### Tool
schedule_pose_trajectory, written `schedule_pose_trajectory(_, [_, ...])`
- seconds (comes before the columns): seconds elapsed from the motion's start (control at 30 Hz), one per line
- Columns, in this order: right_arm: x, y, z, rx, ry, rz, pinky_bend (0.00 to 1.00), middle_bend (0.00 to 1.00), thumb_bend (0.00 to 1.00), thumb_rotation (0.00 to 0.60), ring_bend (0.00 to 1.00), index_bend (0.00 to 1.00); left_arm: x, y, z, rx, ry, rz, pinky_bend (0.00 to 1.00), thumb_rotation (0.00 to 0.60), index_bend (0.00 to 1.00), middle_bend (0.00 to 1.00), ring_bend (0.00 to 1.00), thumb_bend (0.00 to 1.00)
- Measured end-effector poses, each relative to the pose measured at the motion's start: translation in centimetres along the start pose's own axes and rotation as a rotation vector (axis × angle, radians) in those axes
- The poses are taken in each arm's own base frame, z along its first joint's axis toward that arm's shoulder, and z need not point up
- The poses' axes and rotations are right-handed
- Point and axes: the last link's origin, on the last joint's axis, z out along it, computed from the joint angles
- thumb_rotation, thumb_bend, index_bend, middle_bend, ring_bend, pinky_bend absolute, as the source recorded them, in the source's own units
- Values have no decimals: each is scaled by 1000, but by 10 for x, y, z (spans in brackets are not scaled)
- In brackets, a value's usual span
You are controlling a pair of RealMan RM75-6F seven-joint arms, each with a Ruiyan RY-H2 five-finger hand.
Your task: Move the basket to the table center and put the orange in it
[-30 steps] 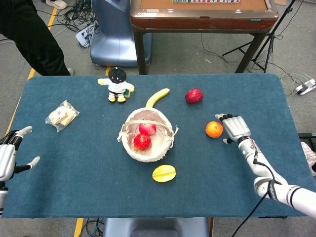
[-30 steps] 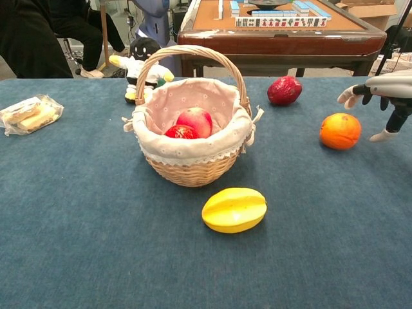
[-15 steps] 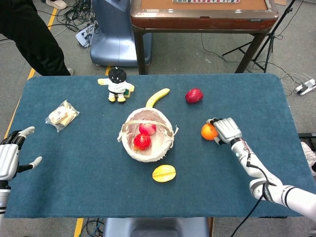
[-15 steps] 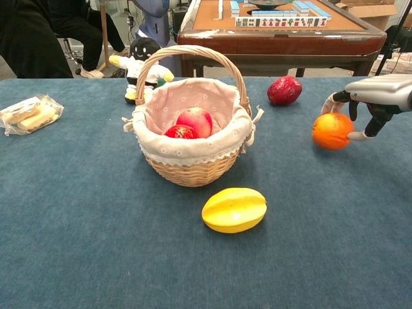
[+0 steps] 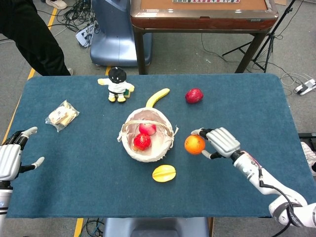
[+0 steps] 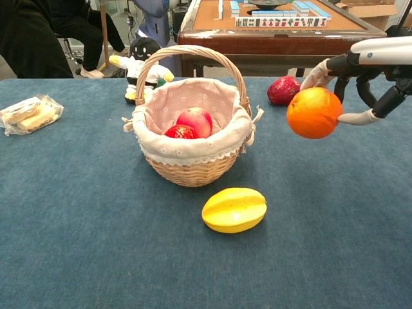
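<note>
1. The right robot hand holds the orange between fingers and thumb, clear of the worktop, just to the right of the basket. In the chest view the palm is cut off by the frame edge; the fingers around the fruit and part of the back of the hand show.
2. The basket stands near the middle of the worktop, handle upright. Its cloth lining holds two red fruits; the lower parts of both are hidden by the rim.
3. The left robot hand sits at the left edge of the worktop, fingers spread and empty. It is partly cut off in the head view and does not appear in the chest view.
4. A yellow fruit lies in front of the basket. A banana and a dark red fruit lie behind it.
5. A doll and a wrapped snack lie toward the left. The basket handle partly hides the doll in the chest view.
</note>
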Motion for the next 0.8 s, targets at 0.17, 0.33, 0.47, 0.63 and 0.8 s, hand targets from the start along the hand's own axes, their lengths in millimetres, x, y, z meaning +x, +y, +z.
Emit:
schedule_pose_trajectory(0.17, [1,-27,-1,123,27,41,626,368,434,600,371,406,2,-1,-1,3,2,-3,271,600,196,235,169,205])
schedule_pose_trajectory(0.33, [-4,-48,9,204,61,59,626,362,426,600,371,406,4,-2,-2,4,1,-7,271,600,196,235,169,204])
schedule_pose_trajectory(0.47, [-6,-57,17,234,97,5,626,348,422,600,371,406,6,-3,-2,3,5,-8,271,600,196,235,169,205])
schedule_pose_trajectory(0.63, [-14,-75,33,278,175,-52,625,332,422,600,357,403,7,-4,-3,3,6,-11,258,600,196,235,169,205])
schedule_pose_trajectory(0.8, [-21,-85,45,291,215,-118,555,256,418,600,269,231,8,-2,-5,-4,0,-17,257,600,196,235,169,205])
